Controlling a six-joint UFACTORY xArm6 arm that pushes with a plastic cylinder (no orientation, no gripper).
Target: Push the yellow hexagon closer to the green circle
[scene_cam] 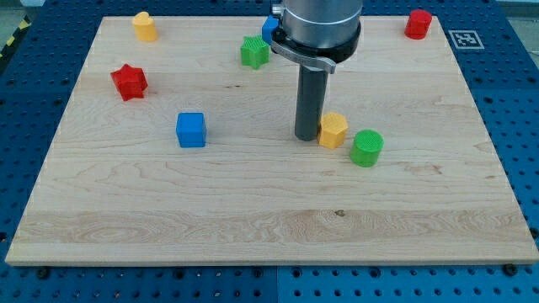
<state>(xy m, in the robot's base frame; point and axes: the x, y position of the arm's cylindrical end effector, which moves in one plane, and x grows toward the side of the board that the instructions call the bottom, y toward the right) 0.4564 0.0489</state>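
Observation:
The yellow hexagon (pixel 333 130) sits right of the board's middle. The green circle (pixel 367 148) lies just to its lower right, with a narrow gap between them. My tip (pixel 306 137) rests on the board at the hexagon's left side, touching it or nearly so. The rod rises from there to the arm's round body at the view's top.
A blue cube (pixel 191 130) sits left of centre, a red star (pixel 129 82) at the left, a yellow block (pixel 145 26) at the top left. A green star (pixel 254 52) and a partly hidden blue block (pixel 269 29) sit at the top centre, a red block (pixel 418 23) at the top right.

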